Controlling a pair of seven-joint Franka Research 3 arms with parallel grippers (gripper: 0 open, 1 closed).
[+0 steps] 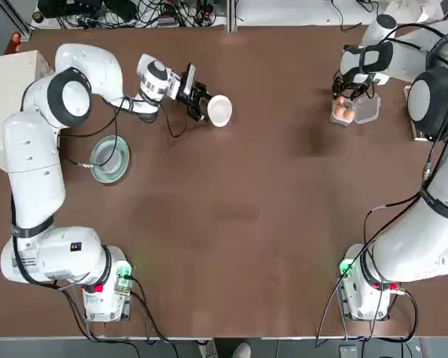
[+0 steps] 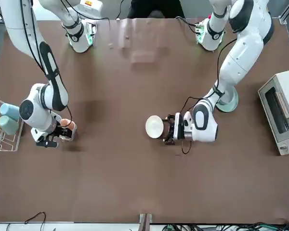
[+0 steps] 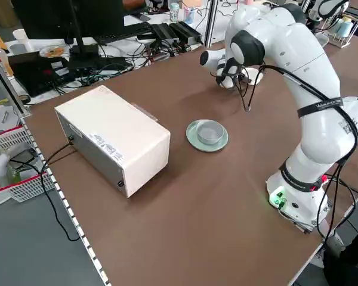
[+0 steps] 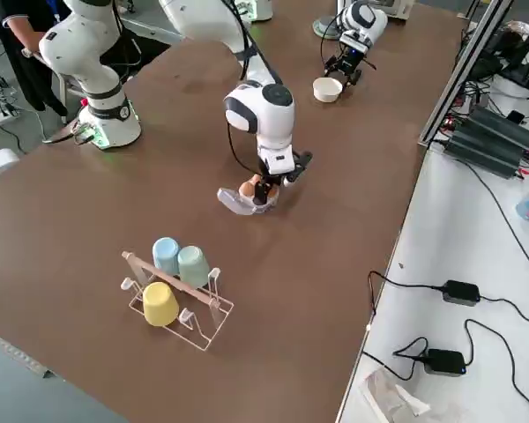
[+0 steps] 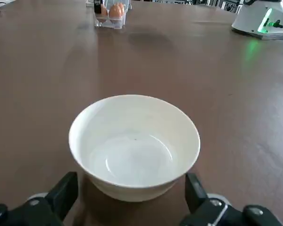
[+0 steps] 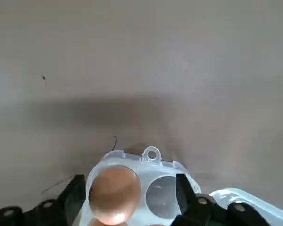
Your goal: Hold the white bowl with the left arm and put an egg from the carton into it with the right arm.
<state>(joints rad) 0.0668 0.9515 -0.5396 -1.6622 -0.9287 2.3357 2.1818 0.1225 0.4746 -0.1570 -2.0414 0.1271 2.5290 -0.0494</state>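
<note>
Hovering low over the carton (image 6: 146, 188), the right gripper (image 6: 127, 195) has its two fingers spread on either side of the tray, one brown egg (image 6: 114, 192) sitting between them and an empty cup right beside it. The jaws look fairly wide, and from this angle it's hard to say whether either finger is touching the shell yet, so no grip can be called. From overhead the carton (image 1: 356, 110) lies open at the far right of the table (image 1: 231, 216), lid flopped to one side, eggs (image 1: 344, 110) in it under the gripper (image 1: 349, 95).

Over on the other side, the left gripper (image 5: 132, 197) is laid out level near the far edge, fingers standing on each flank of the white bowl (image 5: 134, 146). They sit just beside the bowl's wall with what looks like a sliver of gap, so it's bracketing the bowl rather than clearly clamping it. The bowl is upright on the table and empty inside. In the top view the white bowl (image 1: 219, 110) is well apart from the carton, a long stretch of bare table between them.

So the score so far: bowl side roughly in place, the pick only being lined up. Left to do are closing on the egg, lifting it, carrying it across and setting it in the bowl.
</note>
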